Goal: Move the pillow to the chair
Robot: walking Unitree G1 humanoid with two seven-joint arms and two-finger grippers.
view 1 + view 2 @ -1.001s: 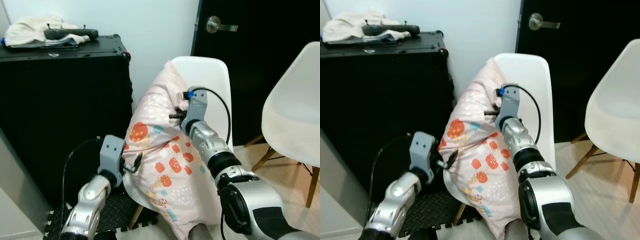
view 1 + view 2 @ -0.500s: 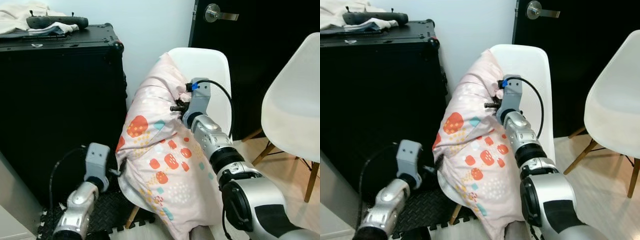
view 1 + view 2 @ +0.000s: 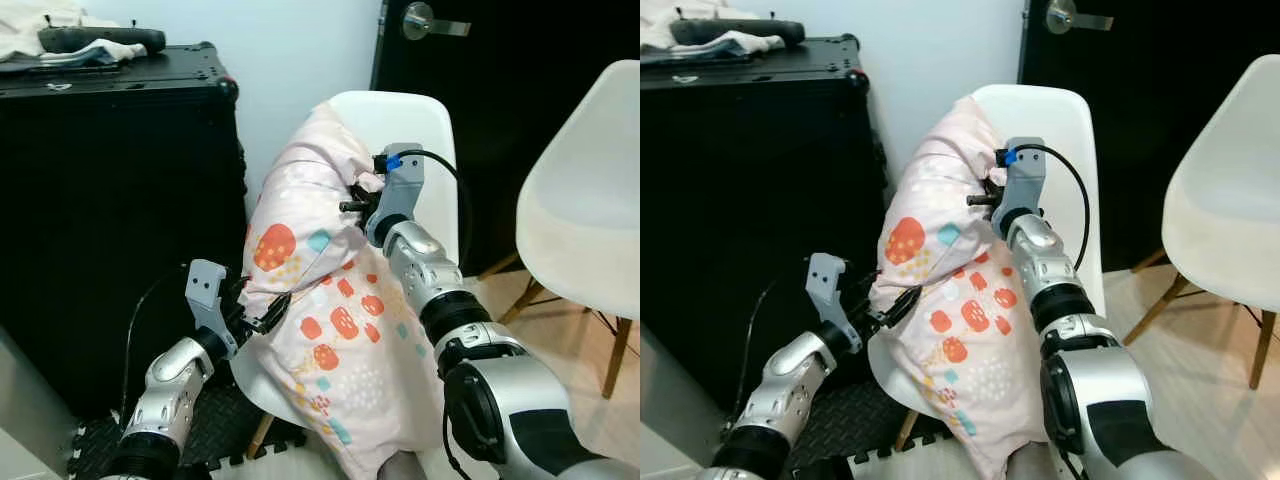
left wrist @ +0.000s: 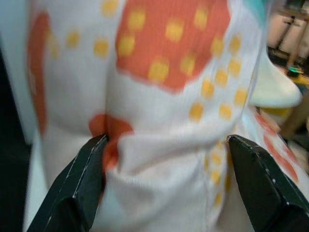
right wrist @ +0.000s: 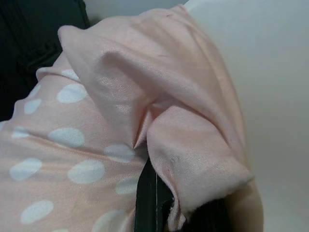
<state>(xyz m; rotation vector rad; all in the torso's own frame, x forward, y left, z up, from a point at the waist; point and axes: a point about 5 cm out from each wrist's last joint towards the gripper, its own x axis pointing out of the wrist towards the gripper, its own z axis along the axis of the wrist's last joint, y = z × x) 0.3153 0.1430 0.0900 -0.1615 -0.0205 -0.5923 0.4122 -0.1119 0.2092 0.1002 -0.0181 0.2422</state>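
A pink pillow [image 3: 330, 300] with orange and teal spots stands tilted on the seat of a white chair [image 3: 420, 130], leaning on its backrest. My right gripper [image 3: 358, 200] is high on the pillow, shut on a fold of its fabric [image 5: 193, 159]; one black finger [image 5: 149, 203] shows under the fold. At the pillow's lower left edge, my left gripper [image 3: 262, 318] is open. Its two black fingers [image 4: 82, 188] stand wide apart with the spotted fabric [image 4: 164, 96] bulging between them.
A tall black case [image 3: 110, 200] stands close on the left, with a cloth and a dark object on top. A second white chair [image 3: 580, 200] is on the right, a black door [image 3: 520, 60] behind. Black foam mat [image 3: 200, 430] lies under the chair.
My left arm moved about level beside the pillow, to its lower left edge. The right gripper has kept its hold on the top fold. The camera has shifted slightly.
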